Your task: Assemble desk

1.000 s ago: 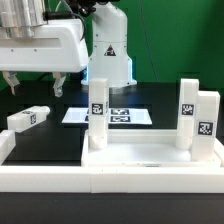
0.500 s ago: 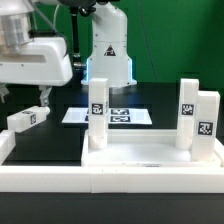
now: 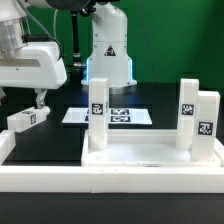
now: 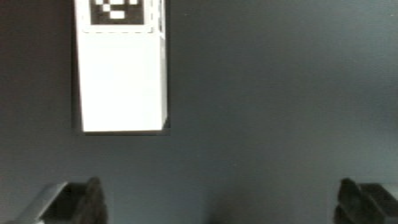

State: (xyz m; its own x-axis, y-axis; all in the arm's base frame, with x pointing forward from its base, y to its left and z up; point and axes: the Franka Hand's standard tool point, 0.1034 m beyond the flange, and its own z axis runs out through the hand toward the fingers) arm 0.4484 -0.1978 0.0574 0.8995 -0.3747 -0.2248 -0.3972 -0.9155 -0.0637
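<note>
A: Which step is showing?
B: Jaws [image 3: 38, 98], spread wide and empty, are hovering over the loose leg [image 3: 28, 119] lying on the worktop [image 3: 60, 140].
A: Next?
B: Probably descending to straddle it.

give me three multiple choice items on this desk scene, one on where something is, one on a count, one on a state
1. Where does the loose leg lie?
A. on the black mat at the exterior view's left
B. on top of the tabletop panel
C. on the marker board

2. How many legs stand upright on the tabletop panel?
A. one
B. three
C. five

3. How is the gripper now?
A. shut on a leg
B. open, holding nothing
C. shut and empty

Answers:
1 A: the leg lies flat on the dark mat, apart from the panel and from the marker board.
2 B: one leg stands at the panel's left and two at its right.
3 B: in the wrist view the fingertips stand wide apart with only dark mat between them, the leg lying beyond.
</note>
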